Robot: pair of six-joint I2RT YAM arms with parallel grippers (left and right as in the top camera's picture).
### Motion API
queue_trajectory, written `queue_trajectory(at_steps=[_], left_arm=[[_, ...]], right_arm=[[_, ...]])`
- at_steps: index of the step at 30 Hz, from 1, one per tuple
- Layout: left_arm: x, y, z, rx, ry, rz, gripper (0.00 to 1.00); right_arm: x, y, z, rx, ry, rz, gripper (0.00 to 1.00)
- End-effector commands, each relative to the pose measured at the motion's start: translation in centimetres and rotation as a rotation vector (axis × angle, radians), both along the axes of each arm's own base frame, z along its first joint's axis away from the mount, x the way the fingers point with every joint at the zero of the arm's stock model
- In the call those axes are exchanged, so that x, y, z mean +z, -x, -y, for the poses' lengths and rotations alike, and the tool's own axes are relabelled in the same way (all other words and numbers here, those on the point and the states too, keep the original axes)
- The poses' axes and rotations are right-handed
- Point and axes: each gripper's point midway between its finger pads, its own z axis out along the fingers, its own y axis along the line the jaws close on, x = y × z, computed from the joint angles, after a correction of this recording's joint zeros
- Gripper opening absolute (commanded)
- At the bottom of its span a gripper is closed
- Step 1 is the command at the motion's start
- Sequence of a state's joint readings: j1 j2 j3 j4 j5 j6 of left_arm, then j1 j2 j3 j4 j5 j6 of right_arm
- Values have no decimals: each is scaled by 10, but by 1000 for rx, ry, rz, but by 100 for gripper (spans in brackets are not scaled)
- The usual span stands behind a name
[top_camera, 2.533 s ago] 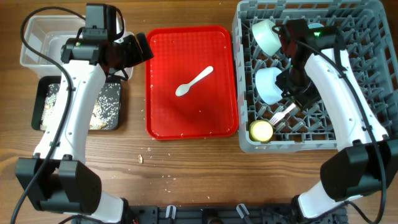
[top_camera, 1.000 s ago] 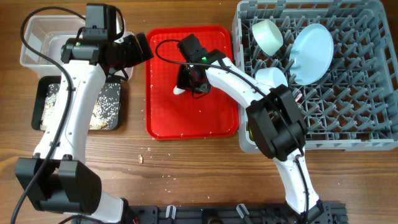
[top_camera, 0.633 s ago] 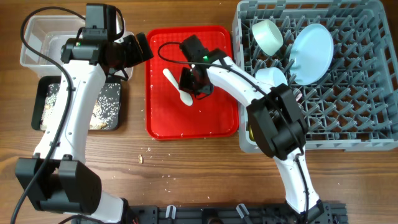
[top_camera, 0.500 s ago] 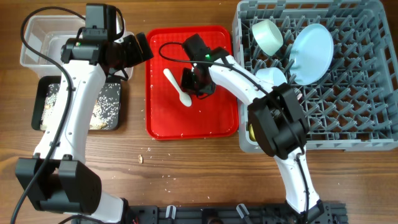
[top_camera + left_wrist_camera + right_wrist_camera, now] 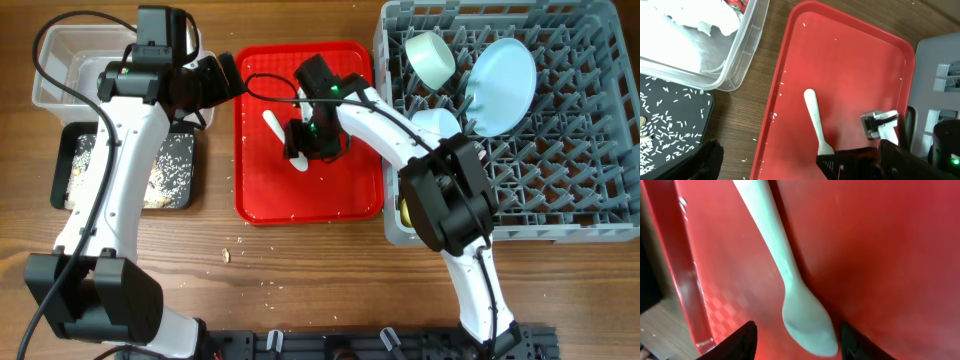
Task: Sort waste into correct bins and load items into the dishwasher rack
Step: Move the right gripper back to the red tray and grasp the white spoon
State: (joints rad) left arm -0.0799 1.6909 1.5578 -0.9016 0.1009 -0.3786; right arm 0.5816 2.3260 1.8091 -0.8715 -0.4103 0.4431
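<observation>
No lettering, label, brand mark, number or sign can be read in any of the three views

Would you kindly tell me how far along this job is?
Done: plate, two bowls and yellow cup sit in the rack; tissue and wrapper in the clear tub; rice scraps in the black tray. In hand: right gripper straddles the spoon on the red tray. Remaining: racking it.
</observation>
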Motion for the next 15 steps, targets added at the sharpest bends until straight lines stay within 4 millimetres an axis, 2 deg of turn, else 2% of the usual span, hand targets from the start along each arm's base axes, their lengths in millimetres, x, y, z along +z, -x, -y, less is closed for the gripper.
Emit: queue_trajectory(at_steps=[1,8,11,15], left_arm=[[4,-2,-2,-1,-11,14,100],[4,-2,-2,-2,-11,13,100],[4,-2,-2,-1,-11,14,100],[4,-2,-2,-1,-11,14,100]], right_arm=[[-58,26,24,36,208,-45,53],[-62,23,31,-19,301,-7,30],[-62,22,32,-39,307,-8,17],[-62,22,32,-46,308,-10,6]])
